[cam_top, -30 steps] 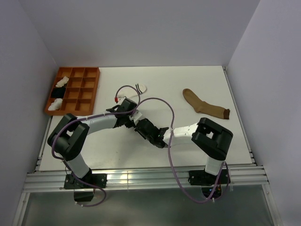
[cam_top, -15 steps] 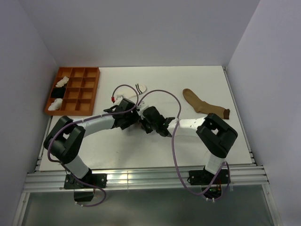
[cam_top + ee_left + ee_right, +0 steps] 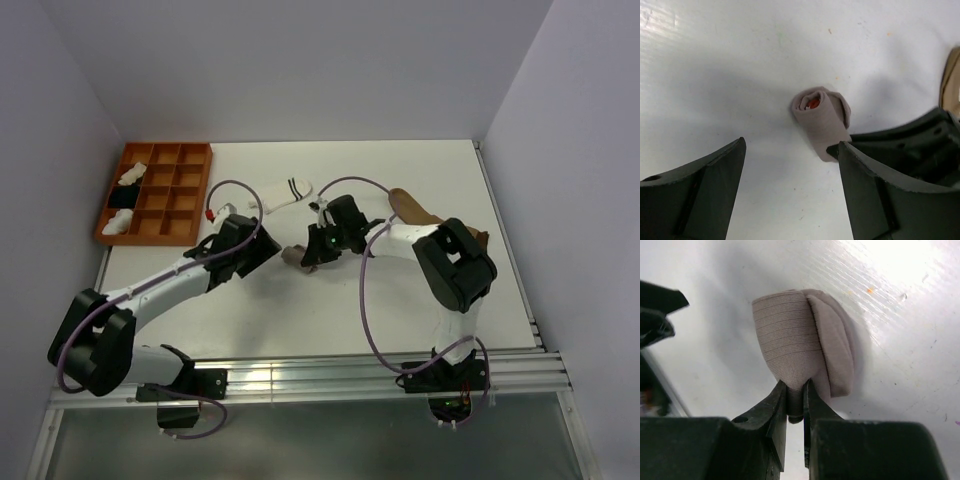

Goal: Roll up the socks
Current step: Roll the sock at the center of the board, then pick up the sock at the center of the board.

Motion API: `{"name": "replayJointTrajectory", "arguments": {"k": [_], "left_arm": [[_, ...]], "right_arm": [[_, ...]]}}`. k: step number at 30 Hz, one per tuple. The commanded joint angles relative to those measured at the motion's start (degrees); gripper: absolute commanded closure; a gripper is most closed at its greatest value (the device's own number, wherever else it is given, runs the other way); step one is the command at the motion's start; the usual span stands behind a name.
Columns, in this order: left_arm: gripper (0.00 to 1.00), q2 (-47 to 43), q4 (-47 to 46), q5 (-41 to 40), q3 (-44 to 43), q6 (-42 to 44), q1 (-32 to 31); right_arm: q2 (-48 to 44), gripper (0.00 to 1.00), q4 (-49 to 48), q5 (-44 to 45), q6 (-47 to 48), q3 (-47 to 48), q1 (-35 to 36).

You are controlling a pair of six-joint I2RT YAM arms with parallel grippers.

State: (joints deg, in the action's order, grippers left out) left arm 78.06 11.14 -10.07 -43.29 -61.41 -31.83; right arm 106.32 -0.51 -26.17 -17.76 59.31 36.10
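Observation:
The grey sock [image 3: 294, 256] is rolled into a tight bundle on the table; its red-striped cuff shows at the roll's core in the left wrist view [image 3: 822, 117]. My right gripper [image 3: 310, 256] is shut on the roll's edge [image 3: 796, 352], pinching fabric between its fingertips. My left gripper [image 3: 262, 250] is open and empty, just left of the roll and apart from it. The short white sock with dark stripes [image 3: 285, 191] lies flat behind. The tan-brown sock [image 3: 415, 213] lies at the right, partly hidden by the right arm.
An orange compartment tray [image 3: 160, 192] stands at the back left, holding white bundles [image 3: 131, 174] and a black bundle [image 3: 122, 196]. Purple cables loop over both arms.
My left gripper has let go and drawn back to the left. My right gripper has turned nearly in place with the grey roll pinched in it.

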Motion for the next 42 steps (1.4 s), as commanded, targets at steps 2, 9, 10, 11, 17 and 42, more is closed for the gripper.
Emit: {"name": "replayJointTrajectory", "arguments": {"k": [2,9,10,11,17,42], "left_arm": [[0.23,-3.9,-7.9,3.5,5.4,-2.2,-0.5],[0.25,-0.6,-12.6,4.4,6.0,-2.8,-4.3],[0.25,0.0,-13.2,4.4,5.8,-2.9,-4.6],[0.25,0.6,-13.4,4.4,5.6,-3.0,-5.0],[0.27,5.0,-14.4,3.4,4.2,-3.5,-5.3],[0.73,16.4,-16.1,3.1,3.9,-7.6,-5.3]], "right_arm": [[4.6,1.0,5.9,-10.9,-6.9,0.2,-3.3],[9.5,1.0,-2.2,-21.1,-17.8,-1.4,-6.6],[10.8,1.0,-2.9,-22.1,-19.0,-1.5,-6.9],[11.3,1.0,-3.6,-22.7,-21.0,-1.6,-7.2],[12.9,1.0,-6.0,-24.2,-23.6,-2.1,-8.0],[14.0,0.76,-4.9,-20.9,-20.6,-3.3,-8.1]]}}
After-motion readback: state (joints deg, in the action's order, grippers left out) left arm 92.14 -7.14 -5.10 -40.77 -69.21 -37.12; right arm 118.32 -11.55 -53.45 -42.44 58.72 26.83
